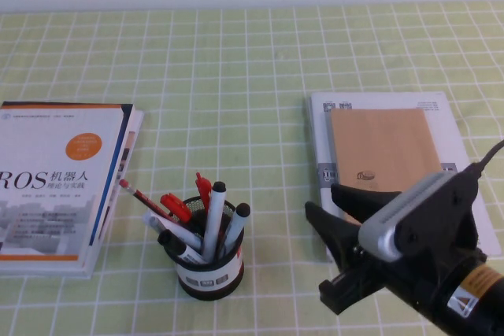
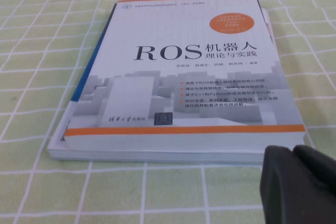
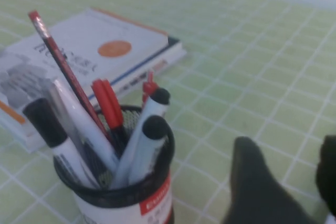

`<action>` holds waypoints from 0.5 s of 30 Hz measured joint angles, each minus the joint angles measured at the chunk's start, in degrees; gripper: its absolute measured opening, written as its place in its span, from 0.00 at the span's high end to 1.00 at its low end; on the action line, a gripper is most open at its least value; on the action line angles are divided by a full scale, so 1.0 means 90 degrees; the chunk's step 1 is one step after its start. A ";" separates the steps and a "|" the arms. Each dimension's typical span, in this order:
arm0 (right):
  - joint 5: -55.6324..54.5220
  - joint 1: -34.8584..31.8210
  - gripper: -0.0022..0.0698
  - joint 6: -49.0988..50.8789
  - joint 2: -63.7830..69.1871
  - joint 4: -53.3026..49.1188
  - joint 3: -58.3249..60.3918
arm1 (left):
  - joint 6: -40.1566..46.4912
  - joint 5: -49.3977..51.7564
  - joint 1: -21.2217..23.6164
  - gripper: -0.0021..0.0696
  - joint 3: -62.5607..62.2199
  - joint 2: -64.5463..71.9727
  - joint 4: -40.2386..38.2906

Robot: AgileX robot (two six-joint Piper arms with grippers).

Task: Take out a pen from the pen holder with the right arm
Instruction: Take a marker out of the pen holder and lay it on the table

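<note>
Right pincer (image 1: 321, 198) spread, empty, low beside the pen holder (image 1: 207, 273), aimed at its pens (image 1: 214, 210) for a reach. Left pincer (image 2: 295, 156) parked by book (image 2: 178, 77); state cannot tell.

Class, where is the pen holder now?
The pen holder stands front-centre in the high view, between the ROS book at left and the open right gripper; the left gripper is by that book.

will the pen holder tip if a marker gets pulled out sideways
Possibly: the pen holder looks small and mesh-walled, so probably light, and its pens lean out left, making it top-heavy. A marker lifted straight up likely slides free. The right tool hovers open to its right; the left tool sits by the book.
</note>
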 joint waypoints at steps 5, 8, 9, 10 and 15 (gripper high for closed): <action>-0.1561 0.0191 0.45 0.1198 0.0751 -0.0959 0.0301 | 0.0000 0.0000 0.0000 0.98 0.0000 0.0000 0.0000; -0.2293 0.0208 0.42 0.1835 0.1306 -0.1299 0.0325 | 0.0000 0.0000 0.0000 0.98 0.0000 0.0000 0.0000; -0.2555 0.0208 0.42 0.2030 0.1521 -0.1383 0.0325 | 0.0000 0.0000 0.0000 0.98 0.0000 0.0000 0.0000; -0.2715 0.0208 0.41 0.2114 0.1657 -0.1420 0.0325 | 0.0000 0.0000 0.0000 0.98 0.0000 0.0000 0.0000; -0.3426 0.0208 0.41 0.2461 0.2724 -0.1663 0.0325 | 0.0000 0.0000 0.0000 0.98 0.0000 0.0000 0.0000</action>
